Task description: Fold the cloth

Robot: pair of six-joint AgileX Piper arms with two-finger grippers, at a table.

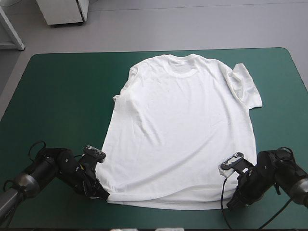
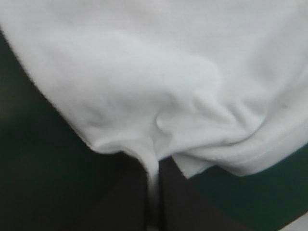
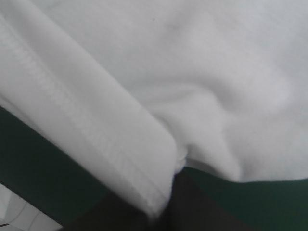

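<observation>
A white short-sleeved T-shirt lies spread flat on the teal-green cover, collar toward the far edge, hem toward the near edge. My left gripper is low at the hem's near left corner, shut on the T-shirt. In the left wrist view the T-shirt puckers into the pinch of the black fingers. My right gripper sits at the hem's near right corner. In the right wrist view the stitched hem is pinched between the nearly closed black fingers.
The teal-green cover shows bare on both sides of the T-shirt. The right sleeve lies near the table's right side. A white cabinet stands beyond the far edge.
</observation>
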